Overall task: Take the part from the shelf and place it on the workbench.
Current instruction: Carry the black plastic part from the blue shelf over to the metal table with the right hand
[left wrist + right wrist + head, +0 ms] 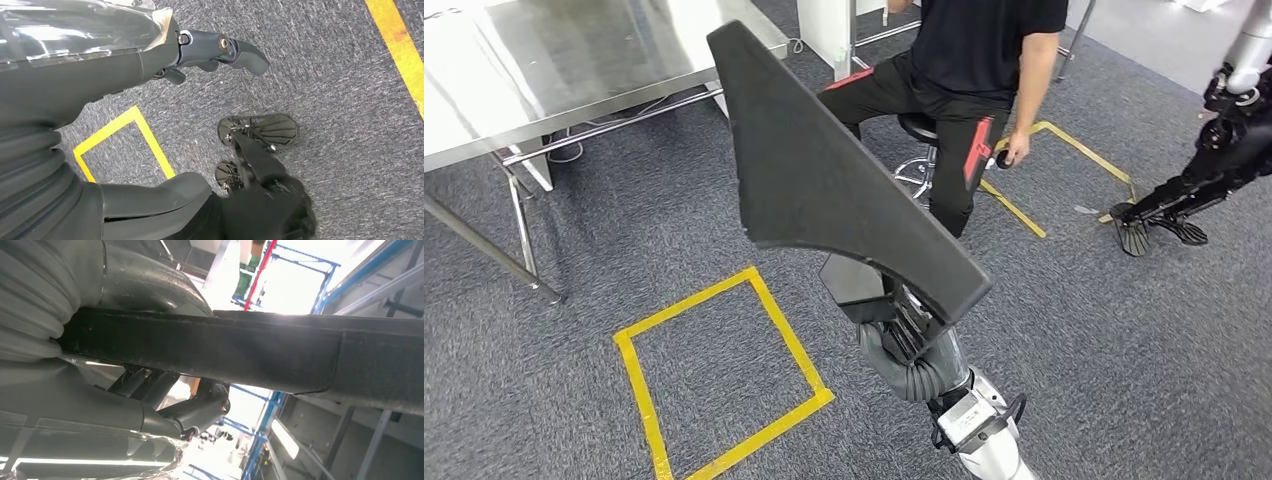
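My right hand (886,312) holds up a large flat black part (824,170) with a curved lower edge, in the middle of the head view and tilted over the carpet. In the right wrist view the part's dark edge (250,352) lies between the thumb and the fingers (200,410) of my right hand (125,400). The steel workbench (554,70) stands at the upper left, just beyond the part's top corner. My left hand (110,70) hangs above the grey carpet with its fingers (235,52) apart and nothing in them.
A person in black (974,60) sits on a stool (919,130) right behind the part. Another robot's legs (1214,160) stand at the far right. A yellow tape square (724,370) marks the carpet in front of the workbench's legs (524,240).
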Action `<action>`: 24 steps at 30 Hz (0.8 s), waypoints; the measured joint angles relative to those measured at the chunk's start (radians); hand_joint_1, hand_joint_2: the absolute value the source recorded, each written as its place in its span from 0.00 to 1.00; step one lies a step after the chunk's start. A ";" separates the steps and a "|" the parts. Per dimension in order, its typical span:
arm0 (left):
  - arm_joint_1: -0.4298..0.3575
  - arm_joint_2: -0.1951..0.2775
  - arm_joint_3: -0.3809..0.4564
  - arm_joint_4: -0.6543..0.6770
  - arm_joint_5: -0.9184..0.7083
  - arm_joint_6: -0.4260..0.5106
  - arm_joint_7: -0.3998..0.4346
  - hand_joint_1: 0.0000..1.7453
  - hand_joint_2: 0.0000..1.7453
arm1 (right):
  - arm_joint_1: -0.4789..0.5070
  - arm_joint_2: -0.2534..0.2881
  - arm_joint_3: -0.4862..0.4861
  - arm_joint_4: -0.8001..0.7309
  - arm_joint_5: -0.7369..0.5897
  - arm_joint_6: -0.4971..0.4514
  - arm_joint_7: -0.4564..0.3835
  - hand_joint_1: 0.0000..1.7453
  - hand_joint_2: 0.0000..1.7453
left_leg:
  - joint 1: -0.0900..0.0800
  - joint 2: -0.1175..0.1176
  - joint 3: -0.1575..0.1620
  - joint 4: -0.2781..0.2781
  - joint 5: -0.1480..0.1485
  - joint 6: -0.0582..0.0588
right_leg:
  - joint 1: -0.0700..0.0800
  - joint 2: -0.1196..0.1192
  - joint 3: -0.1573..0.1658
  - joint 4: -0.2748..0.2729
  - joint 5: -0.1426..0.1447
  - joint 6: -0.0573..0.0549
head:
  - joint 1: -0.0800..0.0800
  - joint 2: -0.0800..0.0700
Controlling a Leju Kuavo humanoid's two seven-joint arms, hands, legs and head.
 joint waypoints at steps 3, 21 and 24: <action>-0.001 0.000 0.000 0.000 -0.012 0.000 0.010 0.00 1.00 | 0.000 0.006 0.000 -0.001 0.000 -0.001 0.006 1.00 1.00 | -0.004 -0.025 0.005 -0.016 0.004 0.011 | 0.001 -0.016 0.007 -0.001 -0.006 0.015 | 0.000 0.000; 0.006 -0.010 -0.014 0.000 -0.023 -0.002 0.037 0.00 1.00 | 0.046 0.014 -0.017 -0.016 0.018 -0.003 0.005 1.00 1.00 | 0.009 -0.124 -0.033 0.058 -0.036 -0.017 | -0.020 0.093 -0.010 -0.003 0.016 -0.003 | 0.001 0.000; 0.003 -0.011 -0.014 0.000 -0.021 -0.003 0.038 0.00 1.00 | 0.048 0.017 -0.018 -0.018 0.019 -0.002 0.004 1.00 1.00 | 0.013 -0.075 -0.132 0.250 -0.119 -0.028 | -0.012 0.060 -0.008 -0.002 0.011 -0.014 | -0.002 0.000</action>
